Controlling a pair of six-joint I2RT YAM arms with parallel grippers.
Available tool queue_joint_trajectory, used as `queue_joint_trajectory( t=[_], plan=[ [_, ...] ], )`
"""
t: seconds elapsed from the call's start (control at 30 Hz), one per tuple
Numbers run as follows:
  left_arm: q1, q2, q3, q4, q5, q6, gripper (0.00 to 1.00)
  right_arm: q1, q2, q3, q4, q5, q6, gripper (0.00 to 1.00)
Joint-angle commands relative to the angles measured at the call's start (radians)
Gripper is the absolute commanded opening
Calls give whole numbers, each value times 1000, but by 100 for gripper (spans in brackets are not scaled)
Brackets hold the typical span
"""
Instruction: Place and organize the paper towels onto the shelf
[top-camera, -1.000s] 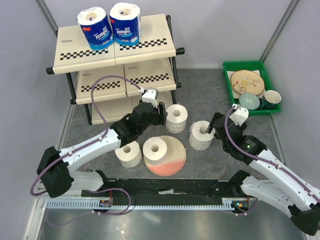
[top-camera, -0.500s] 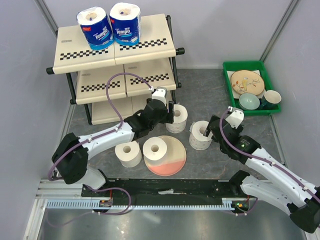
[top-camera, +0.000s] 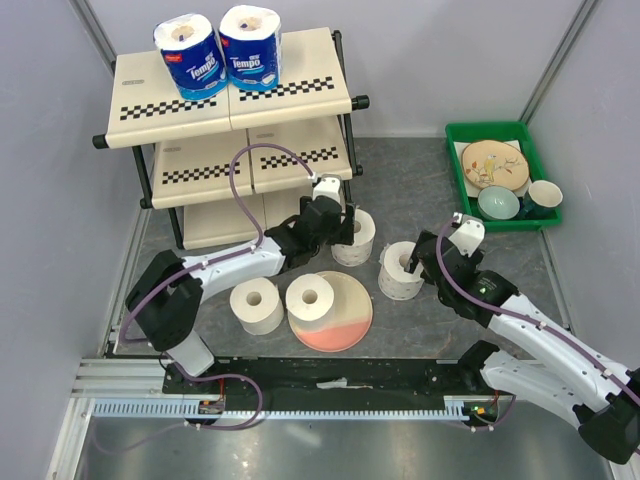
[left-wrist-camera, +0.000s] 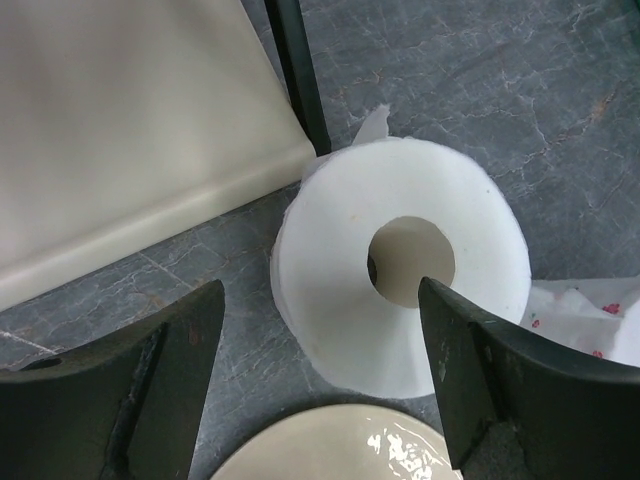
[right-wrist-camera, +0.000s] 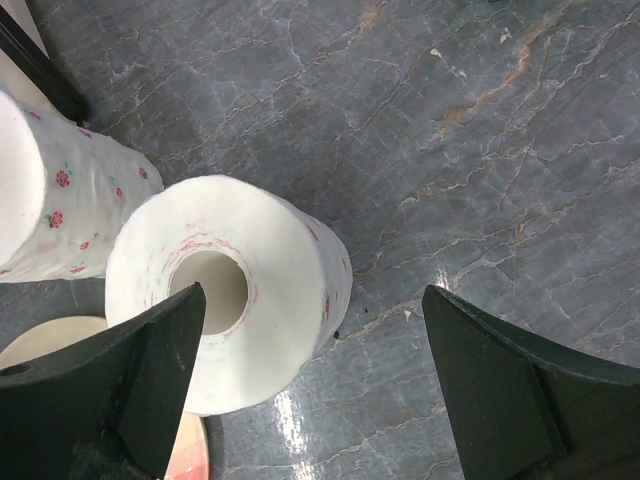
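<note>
The unwrapped rolls (left-wrist-camera: 330, 300) are soft, matt white paper. The two wrapped rolls (top-camera: 195, 65) wear glossy blue plastic film. The shelf (top-camera: 300, 70) has smooth cream panels. The desk (right-wrist-camera: 480, 150) looks like grey marbled stone with a slight sheen, and the plate (top-camera: 345, 315) is glossy.

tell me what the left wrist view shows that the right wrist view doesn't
Only the left wrist: the left hand, open with one finger over and one beside a paper roll seen down its hollow core, and the shelf's broad cream bottom panel. Only the right wrist: the right hand, open with one finger over and one beside a second roll, and a wide stretch of floor to its right. Both: the grey marbled floor, the plate's edge, and a black shelf post.
</note>
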Motion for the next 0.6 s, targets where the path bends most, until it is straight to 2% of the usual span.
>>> queue_joint_trajectory(
  t=[0.0, 0.3, 0.57],
  plan=[
    [10, 30, 55, 49, -25, -33, 85, -1, 3, -8, 24, 8, -2, 98],
    [27, 69, 81, 32, -29, -31, 85, -1, 35, -14, 52, -16, -2, 98],
    [30, 78, 75, 32, -5, -39, 75, -2, 55, -29, 67, -19, 9, 98]
  ],
)
